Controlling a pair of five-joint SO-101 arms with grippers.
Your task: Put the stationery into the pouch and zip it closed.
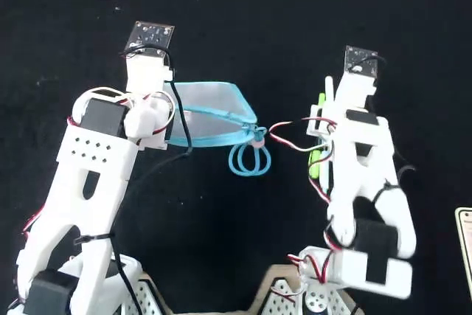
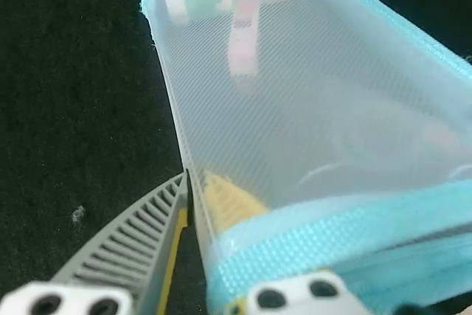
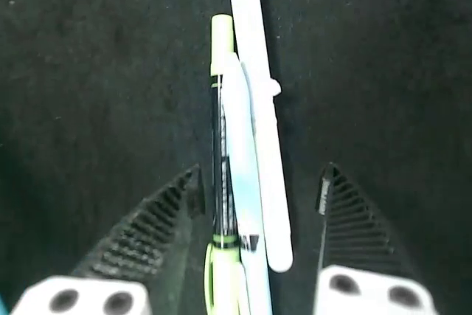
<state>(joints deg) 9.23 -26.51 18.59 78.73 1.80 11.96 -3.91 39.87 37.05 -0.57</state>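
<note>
**Pens lined up for the pick**

Pens come first: a white pen (image 3: 254, 71), a green pen (image 3: 221, 42) and a pale blue pen (image 3: 237, 145) lie touching side by side on the black worktop (image 1: 221, 241), off to the right of the pouch (image 1: 210, 112). My right end effector (image 3: 259, 175) hangs above them, jaws spread wide, one on either side of the bundle. To do this well I should drop straight down, close squarely across all three so none rolls out, and grip near the middle so they stay level. My left end effector (image 2: 193, 197) is clamped on the pouch's corner by the zip edge. Some items (image 2: 243, 27) already show through the mesh. I cannot tell how wide the mouth stands, so I would feed the pens in tip-first.
</note>
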